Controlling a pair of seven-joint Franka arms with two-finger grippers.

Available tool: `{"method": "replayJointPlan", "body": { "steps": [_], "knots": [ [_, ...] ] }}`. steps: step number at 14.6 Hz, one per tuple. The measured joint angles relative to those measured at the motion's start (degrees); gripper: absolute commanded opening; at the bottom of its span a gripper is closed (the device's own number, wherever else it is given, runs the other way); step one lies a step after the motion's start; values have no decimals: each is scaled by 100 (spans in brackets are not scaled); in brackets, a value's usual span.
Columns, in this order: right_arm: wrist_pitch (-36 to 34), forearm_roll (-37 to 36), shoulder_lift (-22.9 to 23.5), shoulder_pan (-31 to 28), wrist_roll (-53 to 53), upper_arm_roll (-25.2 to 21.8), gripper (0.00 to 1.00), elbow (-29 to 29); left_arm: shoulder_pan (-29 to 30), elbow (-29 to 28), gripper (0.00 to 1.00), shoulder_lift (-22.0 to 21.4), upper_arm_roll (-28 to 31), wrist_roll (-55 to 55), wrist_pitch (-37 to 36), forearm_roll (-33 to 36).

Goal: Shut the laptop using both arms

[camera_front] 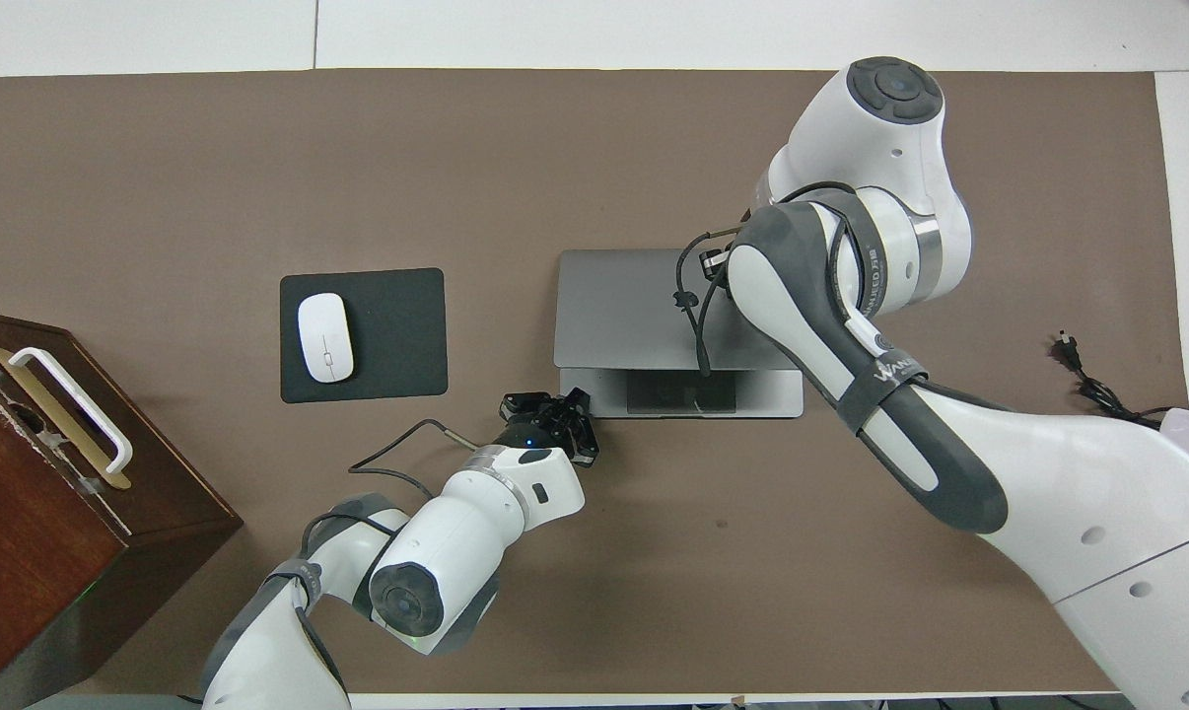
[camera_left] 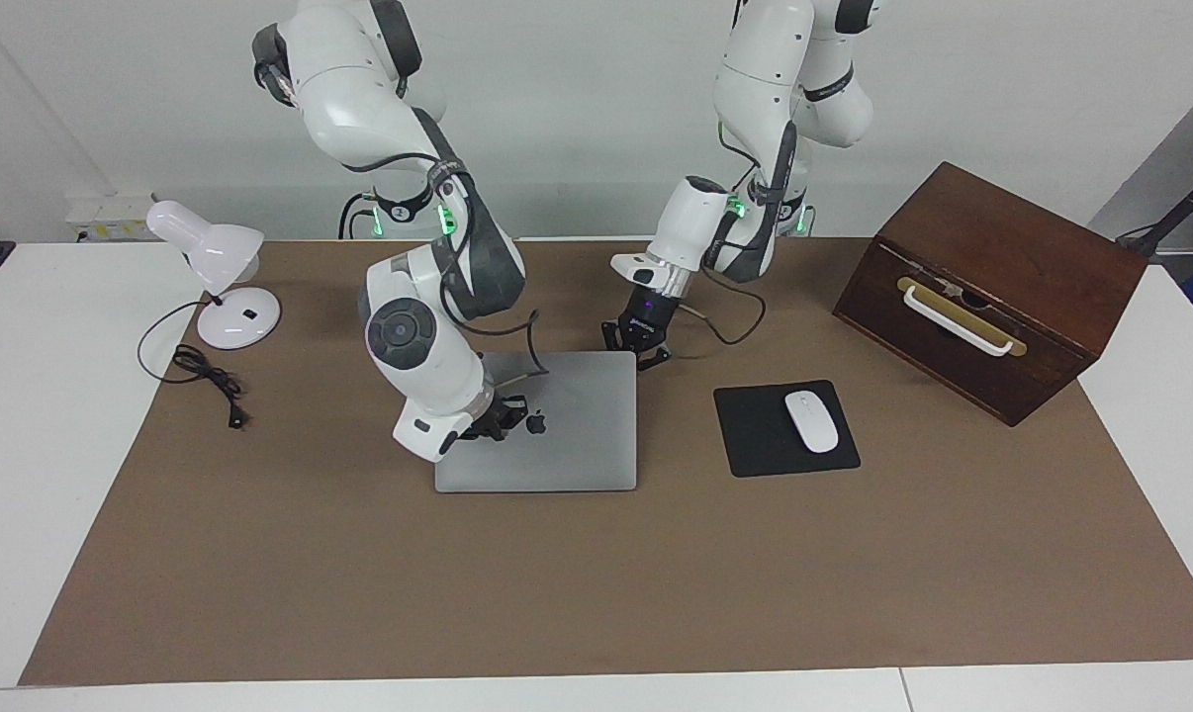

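The laptop [camera_left: 557, 420] lies on the brown surface [camera_left: 596, 574] about midway between the arms, beside the mouse pad [camera_left: 784, 427], which sits toward the left arm's end with the white mouse [camera_left: 811, 421] on it. Its lid is nearly down: the overhead view shows a strip of its base and trackpad at the edge nearer the robots, so a narrow wedge seems left to close. The right gripper [camera_left: 493, 420] rests over the lid next to the logo; I cannot tell how its fingers are set. The left gripper [camera_left: 638, 346] sits low at the laptop's corner nearer the robots, on the left arm's side, fingers spread with nothing between them. The laptop looks thin, stiff and metal, with a smooth lid that would let fingers slide; it is likely best handled by pressing flat and gently on the lid near its free edge while the base is steadied, since the screen under it is fragile. The surface is a matte brown mat over a white table, against a plain white wall. A wooden box [camera_left: 992, 287] stands at the left arm's end, a white desk lamp [camera_left: 216, 272] with its black cord [camera_left: 201, 371] at the right arm's end.
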Motion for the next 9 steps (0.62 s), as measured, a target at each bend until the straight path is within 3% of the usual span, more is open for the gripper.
{"method": "replayJointPlan", "body": {
  "steps": [9],
  "knots": [
    [30, 0, -84, 0, 0, 2, 0, -464, 0, 0, 0, 1, 0, 46, 1, 0]
  ]
}}
